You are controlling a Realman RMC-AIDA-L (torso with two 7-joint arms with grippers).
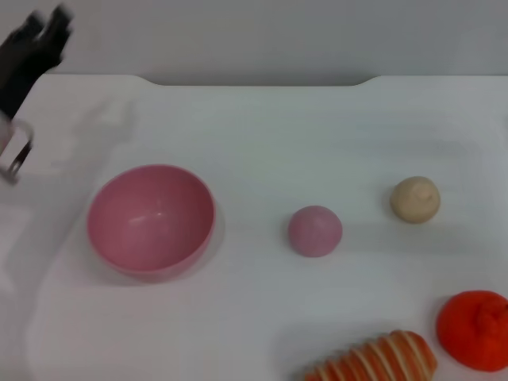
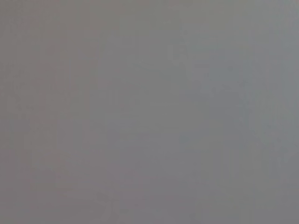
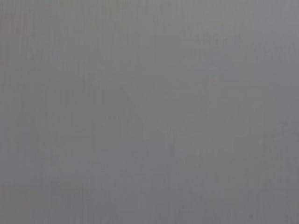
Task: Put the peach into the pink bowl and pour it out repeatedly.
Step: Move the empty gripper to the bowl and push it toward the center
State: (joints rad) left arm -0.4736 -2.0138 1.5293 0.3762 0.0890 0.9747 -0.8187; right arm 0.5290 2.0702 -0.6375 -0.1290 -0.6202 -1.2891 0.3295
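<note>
In the head view the pink bowl (image 1: 151, 221) stands upright and empty on the white table, left of centre. The peach (image 1: 315, 231), small and dusty pink, lies on the table to the bowl's right, well apart from it. My left gripper (image 1: 44, 32) hangs high at the far left corner, above and behind the bowl, holding nothing. The right gripper is out of view. Both wrist views show only a plain grey surface.
A beige ball (image 1: 415, 199) lies right of the peach. An orange-red fruit (image 1: 475, 329) sits at the front right, with a striped bread-like item (image 1: 377, 361) beside it at the front edge. The table's far edge (image 1: 254, 79) runs along the back.
</note>
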